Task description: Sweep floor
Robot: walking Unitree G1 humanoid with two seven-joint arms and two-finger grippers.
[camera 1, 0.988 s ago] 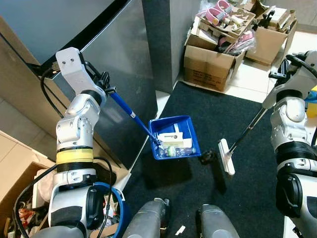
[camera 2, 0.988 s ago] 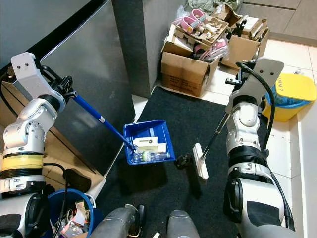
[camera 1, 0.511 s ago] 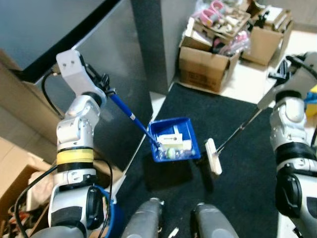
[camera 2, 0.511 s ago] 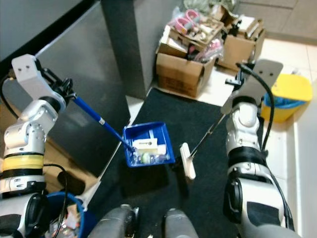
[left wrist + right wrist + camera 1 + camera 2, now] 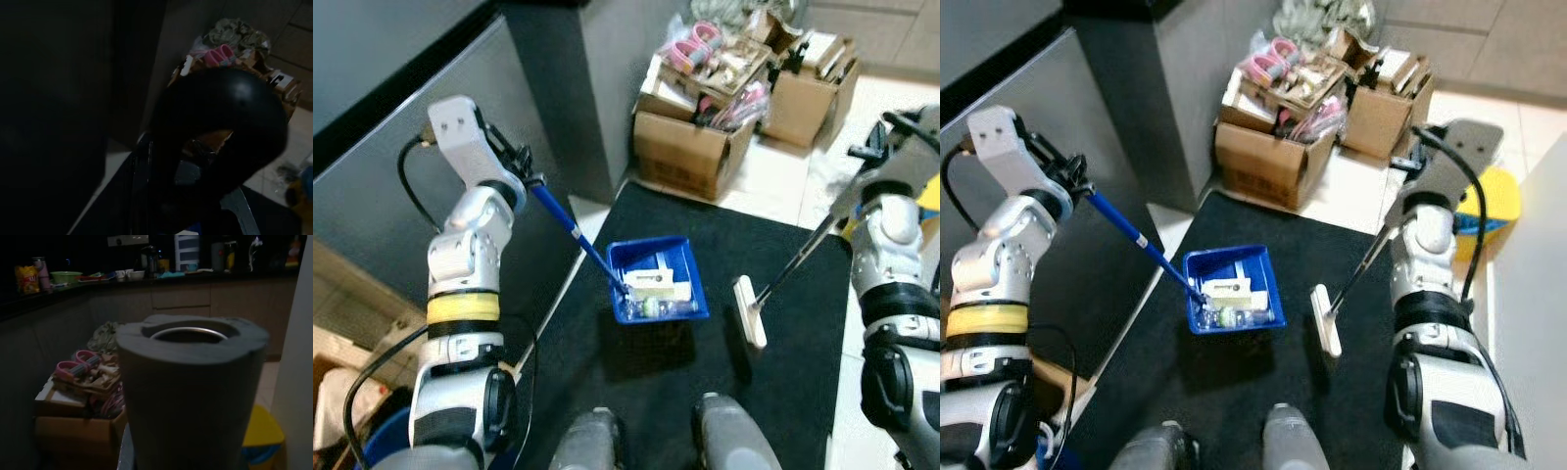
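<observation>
A blue dustpan hangs above the black mat and holds white scraps and a small bottle. Its long blue handle rises to my left gripper, which is shut on it near my left shoulder. To the right of the pan, a little apart from it, the white broom head hangs above the mat. The thin broom handle slants up to my right gripper, shut on it. The handle's grey foam top is close up in the right wrist view.
Open cardboard boxes full of shoes and clutter stand beyond the mat on the pale tiles. A dark grey cabinet wall runs along my left. A yellow bin sits at the far right. My two feet stand at the mat's near edge.
The whole view has shifted, so the camera moved. The broom head swung toward the dustpan, then a little away. The dark lump beside it earlier is no longer seen.
</observation>
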